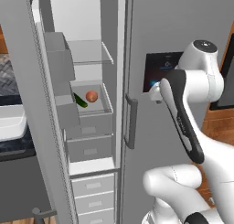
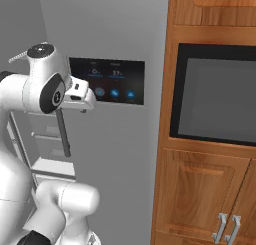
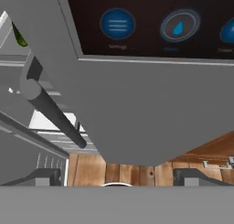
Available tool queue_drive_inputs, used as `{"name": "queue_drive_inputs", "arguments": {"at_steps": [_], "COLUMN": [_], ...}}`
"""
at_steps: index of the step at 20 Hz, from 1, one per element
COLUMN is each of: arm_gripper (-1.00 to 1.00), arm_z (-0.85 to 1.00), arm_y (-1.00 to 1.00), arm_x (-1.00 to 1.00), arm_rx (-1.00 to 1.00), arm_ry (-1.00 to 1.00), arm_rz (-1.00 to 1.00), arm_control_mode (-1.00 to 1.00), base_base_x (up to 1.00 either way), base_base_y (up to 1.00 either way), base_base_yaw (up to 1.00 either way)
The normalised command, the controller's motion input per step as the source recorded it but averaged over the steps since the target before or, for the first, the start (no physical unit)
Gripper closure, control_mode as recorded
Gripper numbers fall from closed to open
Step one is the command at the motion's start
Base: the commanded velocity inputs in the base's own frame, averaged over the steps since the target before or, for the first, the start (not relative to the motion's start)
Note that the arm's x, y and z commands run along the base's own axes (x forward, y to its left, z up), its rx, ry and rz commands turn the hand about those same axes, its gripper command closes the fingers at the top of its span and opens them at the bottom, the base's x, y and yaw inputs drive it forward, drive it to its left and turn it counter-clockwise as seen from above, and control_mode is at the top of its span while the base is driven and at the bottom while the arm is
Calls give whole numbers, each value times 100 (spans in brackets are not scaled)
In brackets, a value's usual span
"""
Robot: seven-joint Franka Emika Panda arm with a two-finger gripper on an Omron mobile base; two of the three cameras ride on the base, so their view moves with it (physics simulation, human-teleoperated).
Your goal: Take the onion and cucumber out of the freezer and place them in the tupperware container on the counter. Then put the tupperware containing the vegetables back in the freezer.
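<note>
The freezer (image 1: 109,45) stands open, its door (image 1: 27,104) swung out to the left. In a grey basket halfway up lie the reddish onion (image 1: 92,96) and, just left of it, the dark green cucumber (image 1: 81,100); a sliver of the cucumber (image 3: 18,35) shows in the hand view. My gripper (image 3: 119,179) is open with nothing between its fingers. It hovers right of the freezer opening, close to the dark touch panel (image 1: 160,70) on the other door. At the far left a white rimmed vessel (image 1: 10,121) rests on the dark counter (image 1: 13,145), cut off by the frame; whether it is the tupperware container I cannot tell.
The vertical bar handle (image 1: 130,122) of the right fridge door hangs just below and left of my hand. Grey drawers (image 1: 91,186) fill the freezer's lower part. A wooden cabinet with a built-in oven (image 2: 215,99) stands right of the fridge.
</note>
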Motion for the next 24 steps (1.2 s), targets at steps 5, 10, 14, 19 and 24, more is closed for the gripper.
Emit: {"name": "queue_drive_inputs", "arguments": {"at_steps": [5, 10, 14, 19, 24], "arm_gripper": [-100, -100, -100, -100, -100], "arm_z": [5, 0, 0, 0, 0], "arm_y": [0, 0, 0, 9, 27], "arm_x": [-43, -12, -2, -15, -4], "arm_rx": [0, 0, 0, 0, 0], "arm_ry": [0, 0, 0, 0, 6], "arm_rz": [0, 0, 0, 0, 0], "arm_control_mode": [-100, -100, -100, -100, -100], "base_base_x": [0, 0, 0, 0, 0], "base_base_y": [0, 0, 0, 0, 0], "base_base_yaw": [0, 0, 0, 0, 0]}}
